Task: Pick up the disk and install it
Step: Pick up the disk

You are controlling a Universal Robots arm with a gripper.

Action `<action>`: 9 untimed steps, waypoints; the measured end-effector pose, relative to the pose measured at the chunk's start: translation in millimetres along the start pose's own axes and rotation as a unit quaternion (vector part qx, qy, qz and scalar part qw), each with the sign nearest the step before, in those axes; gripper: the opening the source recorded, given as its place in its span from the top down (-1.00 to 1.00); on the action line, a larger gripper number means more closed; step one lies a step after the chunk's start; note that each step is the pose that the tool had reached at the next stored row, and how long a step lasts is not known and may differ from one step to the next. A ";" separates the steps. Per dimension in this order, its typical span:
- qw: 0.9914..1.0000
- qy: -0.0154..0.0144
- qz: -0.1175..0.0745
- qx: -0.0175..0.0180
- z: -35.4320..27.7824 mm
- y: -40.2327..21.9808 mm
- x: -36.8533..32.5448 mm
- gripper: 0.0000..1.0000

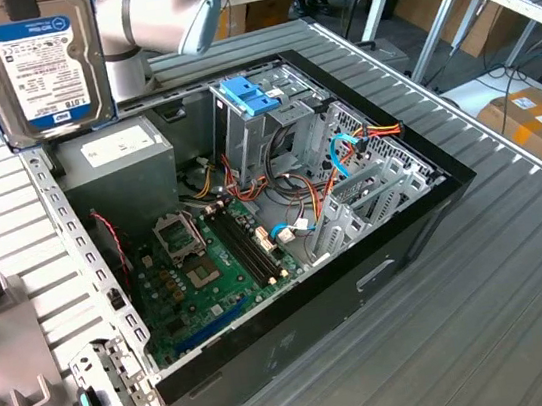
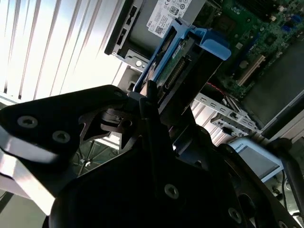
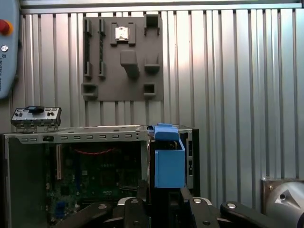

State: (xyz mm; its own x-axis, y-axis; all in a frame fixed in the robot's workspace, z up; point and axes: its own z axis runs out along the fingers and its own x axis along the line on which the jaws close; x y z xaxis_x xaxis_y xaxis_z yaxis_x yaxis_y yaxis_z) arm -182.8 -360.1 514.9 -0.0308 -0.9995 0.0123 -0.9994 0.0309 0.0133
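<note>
My gripper (image 2: pixel 142 102) is clamped on the disk (image 1: pixel 34 65), a dark rectangular hard drive in a light-blue plastic carrier, whose long axis runs straight out from my fingers above the open black computer case (image 1: pixel 454 175), with the grey metal drive cage (image 1: pixel 243 146) below and off to one side.

- A metal table (image 1: pixel 489 314) with a ribbed, silver-grey top carries everything; its long grooves also run across the first wrist view (image 3: pixel 237 71).
- An open computer case (image 1: pixel 299 332) with black walls lies flat on the table, its open side up and the green board inside showing.
- A flat grey fixture plate (image 1: pixel 13 376) with raised blocks and slots lies on the ribs toward the exterior view's left, near the case but apart from it; it is also in the first wrist view (image 3: pixel 123 90).
- A small perforated metal bracket (image 1: pixel 112 397) with a black knob lies just beside the case's corner, between case and plate.
- A pale pendant (image 3: pixel 7 47) with a red button rests at the table's edge.
</note>
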 end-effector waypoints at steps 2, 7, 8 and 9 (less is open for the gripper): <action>1.000 0.000 0.000 0.000 -0.1 -8.9 -0.3 0.30; 1.000 0.000 0.000 0.000 -0.4 -31.3 -1.0 0.30; 1.000 0.000 0.000 0.000 -0.5 -36.0 -1.1 0.30; 1.000 0.000 0.000 0.000 -0.5 -40.0 -1.2 0.30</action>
State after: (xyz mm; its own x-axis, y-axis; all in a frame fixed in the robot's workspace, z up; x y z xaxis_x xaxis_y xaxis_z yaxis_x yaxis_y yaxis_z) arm -142.8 -360.1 514.9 -0.0306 -0.9995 0.0124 -0.9994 0.0308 0.0132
